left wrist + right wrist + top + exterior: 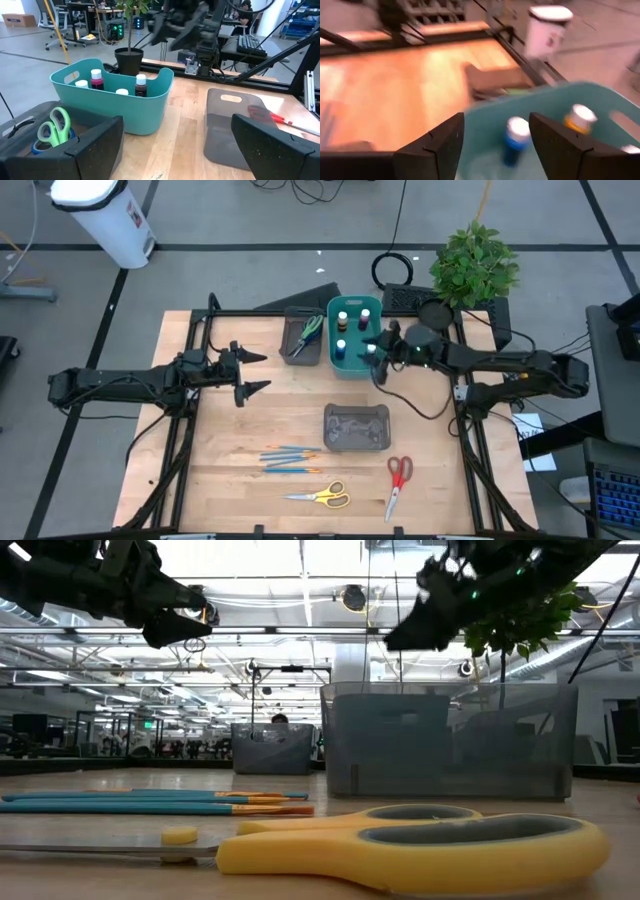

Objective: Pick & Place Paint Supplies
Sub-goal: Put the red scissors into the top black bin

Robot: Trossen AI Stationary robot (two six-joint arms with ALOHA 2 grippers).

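Note:
A teal bin [352,362] at the table's far middle holds several paint bottles [342,326], upright on its floor [141,85]. My right gripper [374,360] hovers open above the bin's right rim, with a blue bottle [516,137] and an orange one [579,117] below it. My left gripper [262,372] waits open at mid-left, empty. Brushes [290,458], yellow scissors [320,496] and red scissors [398,478] lie flat on the near table. Green and blue scissors [54,126] lie in a dark grey tray [303,340].
A second dark grey tray [356,427] stands mid-table, between the bin and the scissors. A potted plant [474,262] stands at the far right behind my right arm. Black frame rails [190,340] border the table. Bare wood lies at the near left.

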